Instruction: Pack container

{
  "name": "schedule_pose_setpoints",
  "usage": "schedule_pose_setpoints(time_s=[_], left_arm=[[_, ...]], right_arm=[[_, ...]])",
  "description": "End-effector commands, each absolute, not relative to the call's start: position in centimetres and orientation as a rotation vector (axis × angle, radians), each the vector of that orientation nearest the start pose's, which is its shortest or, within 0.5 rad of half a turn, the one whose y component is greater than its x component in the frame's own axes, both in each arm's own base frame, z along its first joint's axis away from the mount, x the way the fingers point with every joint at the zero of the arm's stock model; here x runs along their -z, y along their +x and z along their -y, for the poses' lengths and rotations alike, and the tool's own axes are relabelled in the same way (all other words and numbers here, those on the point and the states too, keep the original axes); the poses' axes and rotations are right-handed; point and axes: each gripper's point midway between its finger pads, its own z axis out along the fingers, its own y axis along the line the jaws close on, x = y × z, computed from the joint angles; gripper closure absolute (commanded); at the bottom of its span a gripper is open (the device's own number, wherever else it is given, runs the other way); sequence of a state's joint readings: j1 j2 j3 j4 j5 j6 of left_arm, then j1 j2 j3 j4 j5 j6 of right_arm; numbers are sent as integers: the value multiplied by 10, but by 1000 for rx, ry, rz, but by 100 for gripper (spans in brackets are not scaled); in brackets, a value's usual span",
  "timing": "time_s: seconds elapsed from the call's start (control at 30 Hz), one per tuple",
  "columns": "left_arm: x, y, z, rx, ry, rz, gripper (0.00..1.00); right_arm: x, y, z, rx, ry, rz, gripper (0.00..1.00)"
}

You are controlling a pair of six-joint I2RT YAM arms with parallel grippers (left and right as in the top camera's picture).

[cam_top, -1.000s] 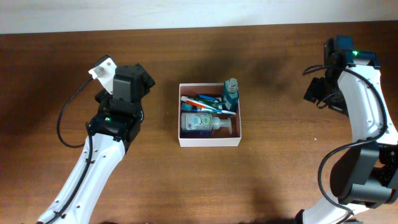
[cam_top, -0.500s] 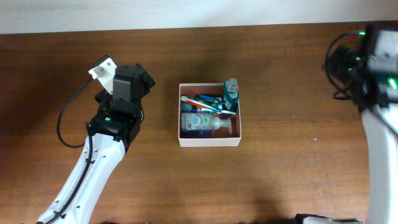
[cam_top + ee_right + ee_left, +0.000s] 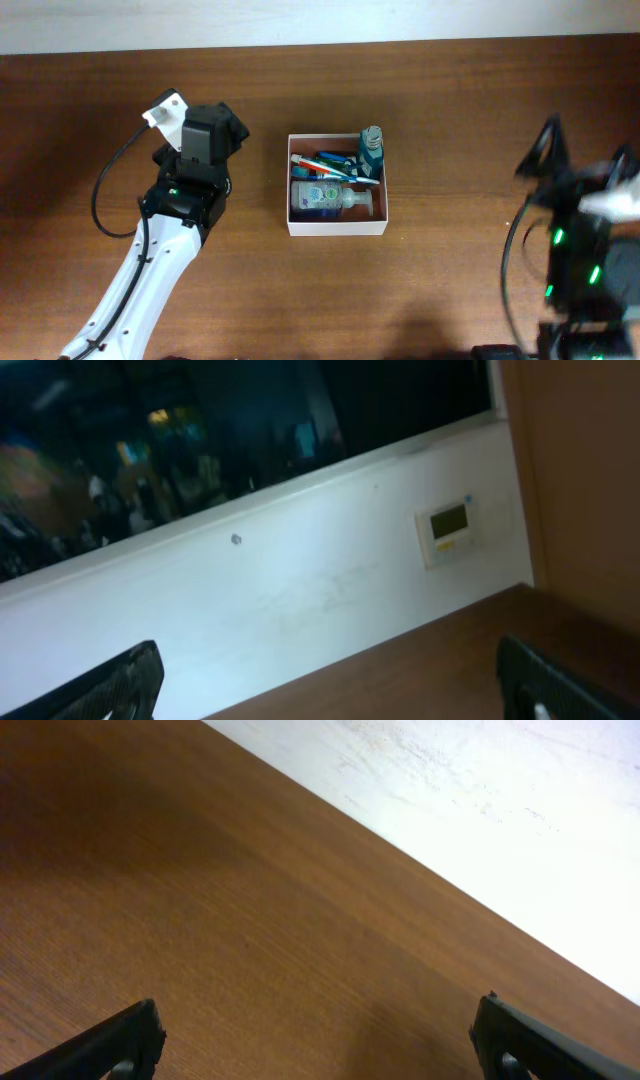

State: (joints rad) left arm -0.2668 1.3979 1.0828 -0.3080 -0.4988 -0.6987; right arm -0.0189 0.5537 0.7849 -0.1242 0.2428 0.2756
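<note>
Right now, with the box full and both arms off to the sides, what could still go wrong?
1. The teal bottle stands in the container's far right corner, its cap overlapping the rim in the overhead view; a bump might tip it out.
2. The left arm sits near the container's left wall; a sideways swing could shove it.
3. The right arm shows blurred, with a black cable looping beside it that might snag.

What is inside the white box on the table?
The container holds a clear pump bottle lying flat, a toothbrush and a teal bottle. Whatever lies beneath them is covered.
</note>
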Motion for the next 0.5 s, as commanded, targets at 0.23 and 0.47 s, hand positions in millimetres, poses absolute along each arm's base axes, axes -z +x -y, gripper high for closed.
schedule_pose_setpoints(time_s=[0.23,0.47], left_arm=[[-233,415,26,12,-704,-1965,1],[-233,415,26,12,-704,-1965,1]], right_arm=[[-289,230,36,-52,334,-1382,1],[-261,231,35,-65,325,-1322,1]])
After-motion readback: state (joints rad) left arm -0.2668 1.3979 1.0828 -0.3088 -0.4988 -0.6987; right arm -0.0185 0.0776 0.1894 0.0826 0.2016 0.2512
